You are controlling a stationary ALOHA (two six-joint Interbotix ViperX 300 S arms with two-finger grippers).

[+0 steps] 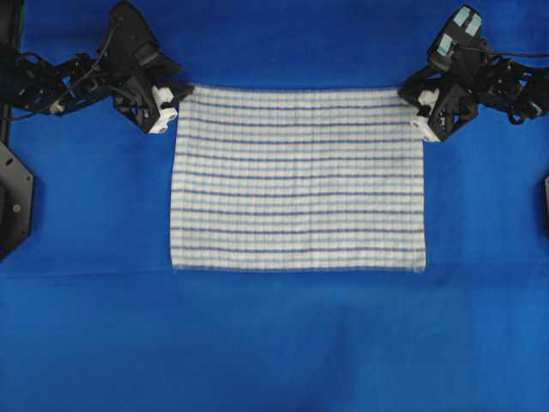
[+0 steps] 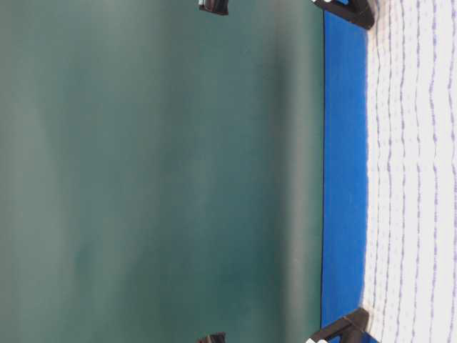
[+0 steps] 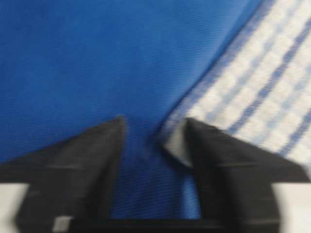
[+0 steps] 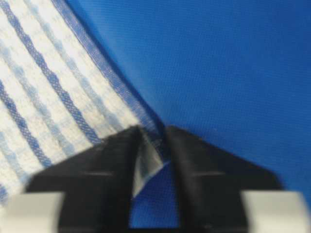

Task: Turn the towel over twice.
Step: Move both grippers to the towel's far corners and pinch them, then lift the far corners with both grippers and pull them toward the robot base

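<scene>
The towel [image 1: 298, 178] lies flat and spread in the middle of the overhead frame on the blue cover [image 1: 274, 343], its striped face up and its edges square. It looks thin, soft and light, so it will sag and fold wherever it is not held; a grip at one point would let it bunch, while two corners of one edge should carry it over evenly. The left gripper [image 1: 168, 110] sits at the towel's upper left corner and the right gripper [image 1: 426, 116] at its upper right corner. In the left wrist view the jaws stand partly apart, with the hem curled up against the right-hand jaw; whether it is pinched I cannot tell. In the right wrist view the jaws are narrow, with a lifted bit of corner between them, seemingly caught. The weave looks grippy, not slick.
</scene>
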